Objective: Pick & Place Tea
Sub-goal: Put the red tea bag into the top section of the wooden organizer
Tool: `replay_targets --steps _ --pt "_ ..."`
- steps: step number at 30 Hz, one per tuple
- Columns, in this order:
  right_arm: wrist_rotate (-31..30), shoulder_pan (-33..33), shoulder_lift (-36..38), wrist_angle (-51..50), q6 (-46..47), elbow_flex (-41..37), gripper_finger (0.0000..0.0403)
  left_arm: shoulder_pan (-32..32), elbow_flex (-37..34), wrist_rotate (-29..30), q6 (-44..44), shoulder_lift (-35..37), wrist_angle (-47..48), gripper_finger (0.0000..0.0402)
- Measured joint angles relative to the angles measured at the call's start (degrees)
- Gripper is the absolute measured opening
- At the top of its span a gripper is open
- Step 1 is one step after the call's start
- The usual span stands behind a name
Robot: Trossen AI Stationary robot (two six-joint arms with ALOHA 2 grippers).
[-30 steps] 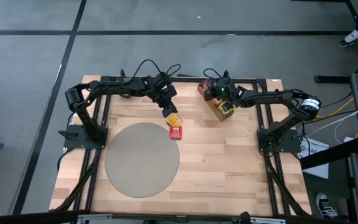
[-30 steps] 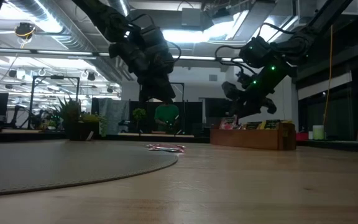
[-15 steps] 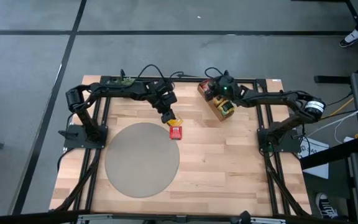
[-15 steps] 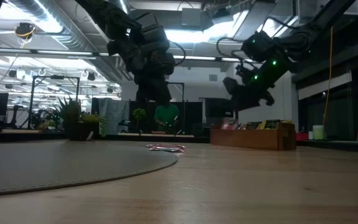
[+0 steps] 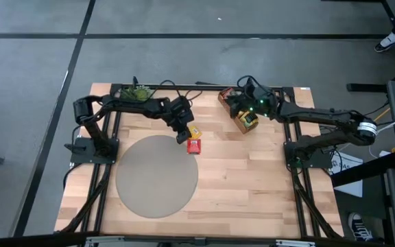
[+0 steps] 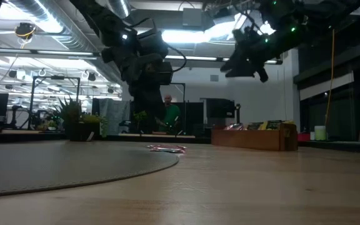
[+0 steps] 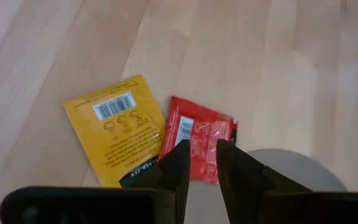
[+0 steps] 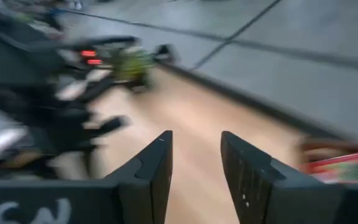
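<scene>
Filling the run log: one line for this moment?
left gripper: open, empty, above red sachet | right gripper: open, empty, raised | yellow sachet: on table

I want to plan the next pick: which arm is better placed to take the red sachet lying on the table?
Left. Its tool hangs just above the red sachet beside the yellow sachet. The right tool is raised over the wooden tray, away from both.

Pale wood-grain table (image 7: 303, 56); glossy red sachet (image 7: 197, 137); matt paper yellow sachet (image 7: 114, 134).
</scene>
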State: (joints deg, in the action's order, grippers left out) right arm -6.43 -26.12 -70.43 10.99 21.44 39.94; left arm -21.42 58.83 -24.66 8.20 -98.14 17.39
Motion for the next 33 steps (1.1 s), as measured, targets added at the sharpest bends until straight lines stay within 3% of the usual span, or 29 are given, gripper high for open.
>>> replay_targets --steps 8,12,17,21,26,33 --pt "15.55 6.36 -0.73 -0.42 17.16 0.76 0.0136 4.64 -2.60 8.78 -4.15 -0.01 -2.25 0.0032" --pt "16.51 10.29 -0.83 -0.32 22.28 0.76 0.0136 6.67 -3.57 13.43 -5.44 0.01 -3.94 0.0005" --pt "12.15 14.37 -1.22 -0.20 26.11 0.76 0.0136 7.57 -3.57 19.49 -7.01 -0.01 -4.27 0.0003" --pt "10.61 16.70 -3.50 -0.02 29.96 0.74 0.0136 6.96 -3.54 19.20 -6.76 -0.82 -4.66 0.0003" --pt "10.61 19.05 -7.03 -0.10 37.10 0.74 0.0136 5.68 -3.55 12.85 -5.07 -4.27 -5.22 0.0002" --pt "10.48 21.79 -10.18 -0.03 46.79 0.74 0.0132 5.51 -3.54 12.12 -5.81 -6.89 -6.73 0.0002"
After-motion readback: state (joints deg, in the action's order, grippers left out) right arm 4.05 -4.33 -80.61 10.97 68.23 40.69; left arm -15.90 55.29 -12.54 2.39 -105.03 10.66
